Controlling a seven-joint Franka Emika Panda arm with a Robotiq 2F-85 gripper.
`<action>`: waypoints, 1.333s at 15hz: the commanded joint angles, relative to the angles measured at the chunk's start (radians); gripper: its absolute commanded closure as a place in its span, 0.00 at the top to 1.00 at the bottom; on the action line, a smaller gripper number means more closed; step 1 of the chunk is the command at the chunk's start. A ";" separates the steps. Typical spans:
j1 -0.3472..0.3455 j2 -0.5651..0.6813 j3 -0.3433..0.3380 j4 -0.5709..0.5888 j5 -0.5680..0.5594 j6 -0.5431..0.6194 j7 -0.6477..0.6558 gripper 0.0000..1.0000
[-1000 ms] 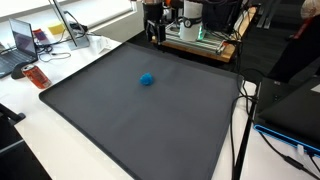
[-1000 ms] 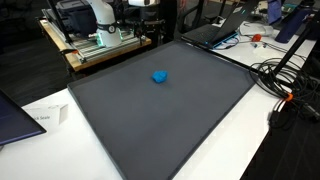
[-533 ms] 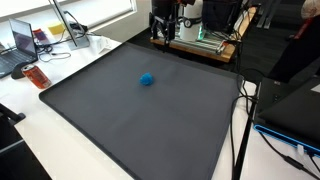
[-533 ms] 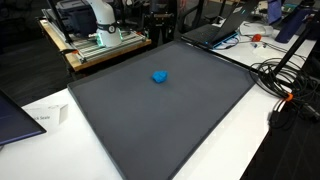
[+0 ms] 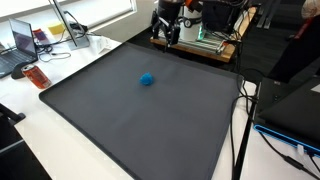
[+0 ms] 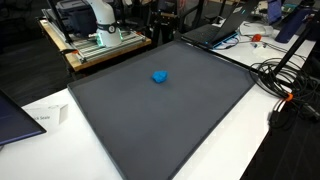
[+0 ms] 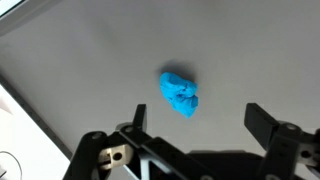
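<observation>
A small crumpled blue object [image 5: 147, 79] [image 6: 159, 76] lies on the dark grey mat [image 5: 150, 130] [image 6: 170, 125], toward its far half. In the wrist view the blue object [image 7: 180, 93] sits just ahead of my gripper [image 7: 200, 122], a little left of the midline. The two black fingers [image 7: 262, 120] stand wide apart with nothing between them, so the gripper is open. In an exterior view the gripper [image 5: 168, 32] hangs tilted above the mat's far edge, well away from the blue object. The other exterior view shows the white arm at the top left.
Left of the mat are a laptop [image 5: 22, 40] and an orange object [image 5: 37, 76]. Cables [image 5: 243, 105] [image 6: 285, 80] run along the mat's side. A wooden bench with equipment [image 6: 95, 35], another laptop [image 6: 215, 32] and a small white box [image 6: 58, 115] ring the mat.
The gripper has shifted sideways along the mat's far edge and tilted. Its jaws have stayed open, and the blue object has not moved.
</observation>
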 commanded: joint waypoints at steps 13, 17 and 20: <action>0.123 0.394 -0.108 0.364 -0.075 -0.094 -0.235 1.00; 0.116 0.473 -0.144 0.423 -0.015 -0.086 -0.397 1.00; 0.111 0.519 -0.168 0.448 0.035 -0.081 -0.511 1.00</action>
